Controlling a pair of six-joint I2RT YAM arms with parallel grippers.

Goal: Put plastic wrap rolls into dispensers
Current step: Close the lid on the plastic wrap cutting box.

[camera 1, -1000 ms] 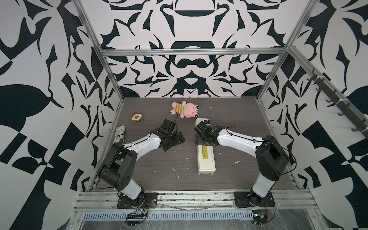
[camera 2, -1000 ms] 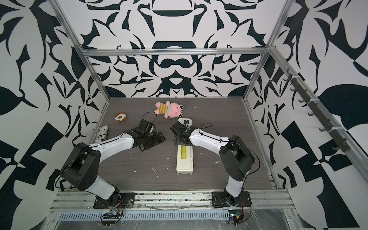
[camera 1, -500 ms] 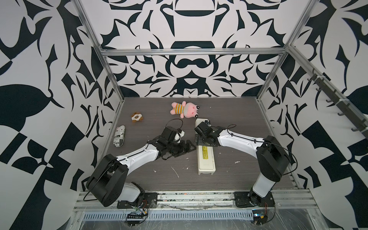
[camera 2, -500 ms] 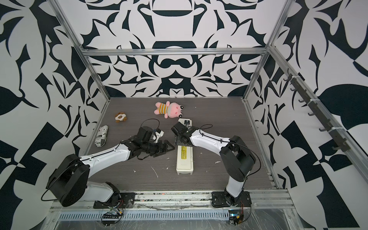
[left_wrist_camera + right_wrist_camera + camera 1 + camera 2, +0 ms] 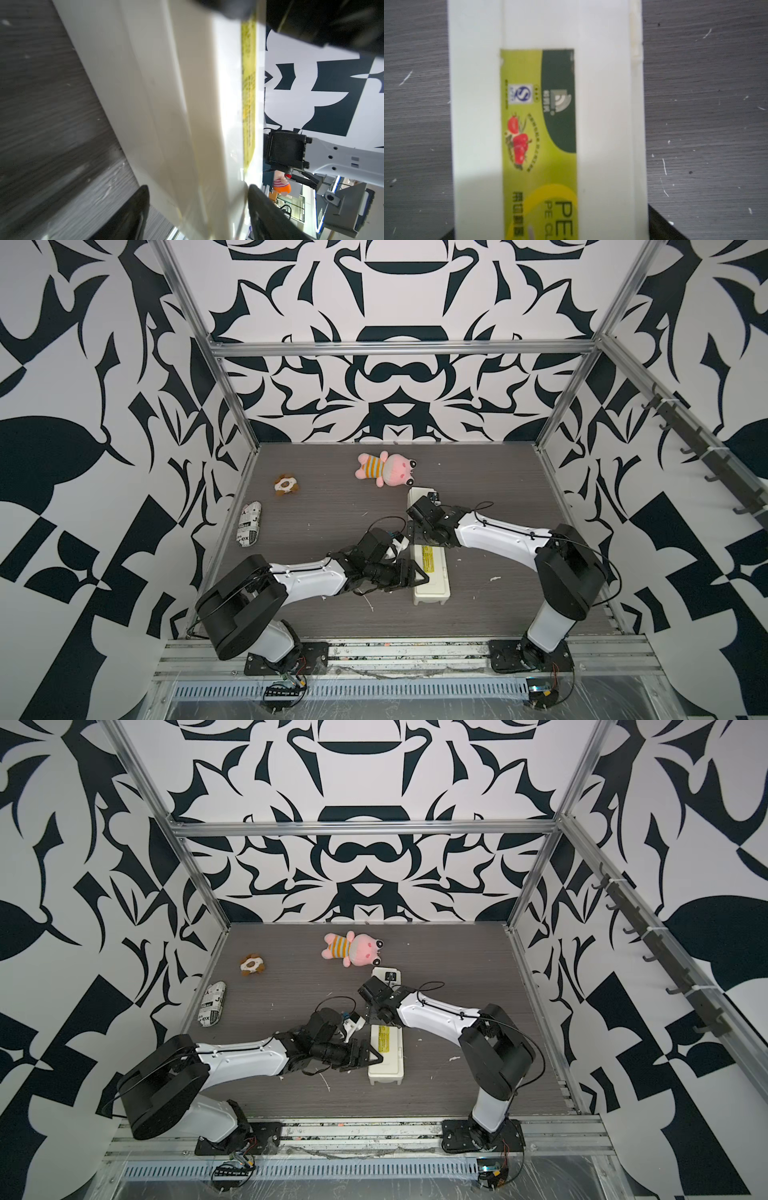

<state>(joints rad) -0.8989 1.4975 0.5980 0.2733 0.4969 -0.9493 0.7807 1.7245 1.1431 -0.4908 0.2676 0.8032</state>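
Robot arms close on wrap box: a shut cream-white dispenser lies lengthwise on the dark wood-grain bench, just right of centre in both top views. Its lid is down and a yellow label strip faces up.

The left end effector extends from the lower left of the frame to the box's left long side, near its nearer end. In the left wrist view its two black fingers bracket the dispenser, one low by the bench and one up at the lid edge beside the label strip. Whether they pinch the box or merely flank it cannot be told.

The right end effector extends from the right and hangs over the farther half of the box. In the right wrist view its dark fingertips sit in the frame's two lower corners, right at the dispenser's long edges. The label strip, green and yellow with red fruit, runs between them. Whether they squeeze the box cannot be told either.

Toward the top of the bench lie a pink plush toy and a small brown-and-white plush. A newsprint-patterned bundle rests by the left wall.
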